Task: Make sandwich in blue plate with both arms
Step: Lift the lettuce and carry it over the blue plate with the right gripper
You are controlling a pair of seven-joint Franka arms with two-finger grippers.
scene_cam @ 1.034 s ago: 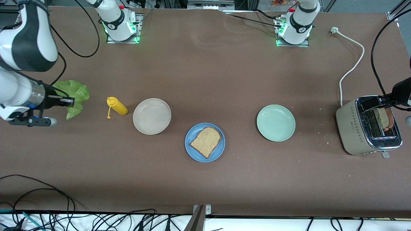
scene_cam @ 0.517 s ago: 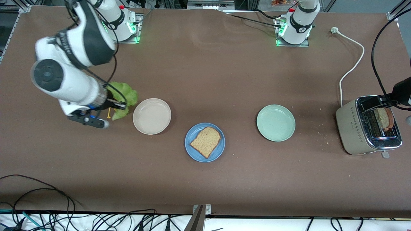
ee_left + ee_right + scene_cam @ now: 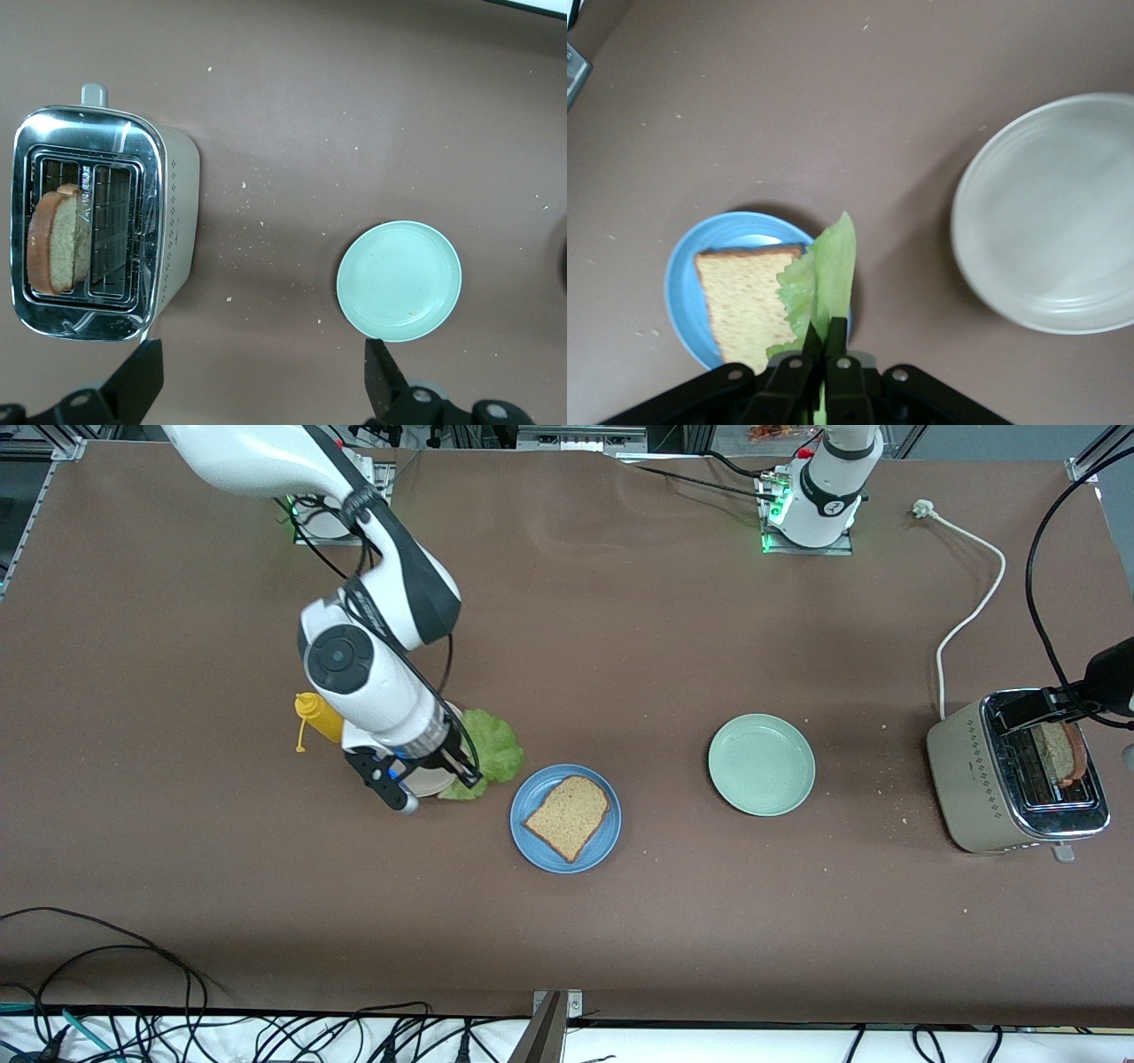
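Near the worktop's middle, a round blue plate [image 3: 565, 818] carries one brown wholegrain bread slice [image 3: 568, 817]. Beside it, over a beige plate [image 3: 1052, 211], the right claw [image 3: 467, 772] is clamped on a ruffled green lettuce leaf [image 3: 489, 751]. The left claw [image 3: 261, 376] hangs spread wide and empty over a steel toaster [image 3: 1010, 775].

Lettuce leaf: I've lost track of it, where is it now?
In the front view the lettuce leaf hangs from the shut right gripper, over the beige plate's edge, beside the blue plate.
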